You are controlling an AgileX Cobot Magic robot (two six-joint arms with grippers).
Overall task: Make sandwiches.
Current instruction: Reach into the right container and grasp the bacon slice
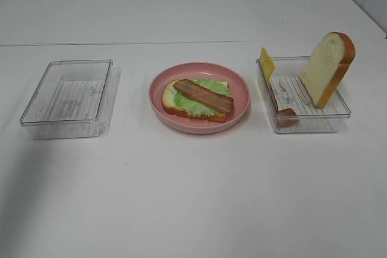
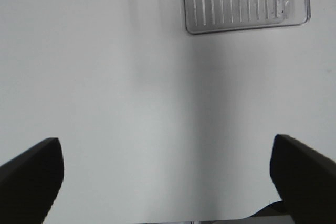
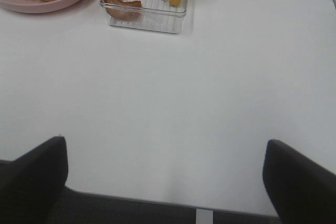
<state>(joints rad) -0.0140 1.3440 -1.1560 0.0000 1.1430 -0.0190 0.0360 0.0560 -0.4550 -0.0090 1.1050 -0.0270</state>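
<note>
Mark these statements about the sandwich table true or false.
1. The plate holds a bread slice topped with lettuce and a bacon strip. True.
2. The cheese square lies on that stack. False: it stands on edge against a wall of the right tray.
3. The left tray holds bread. False: nothing shows inside it; the upright bread slice leans in the right tray.
4. A second bacon strip is in the right tray. True.
5. The left gripper and right gripper are both open, holding nothing. True.
</note>
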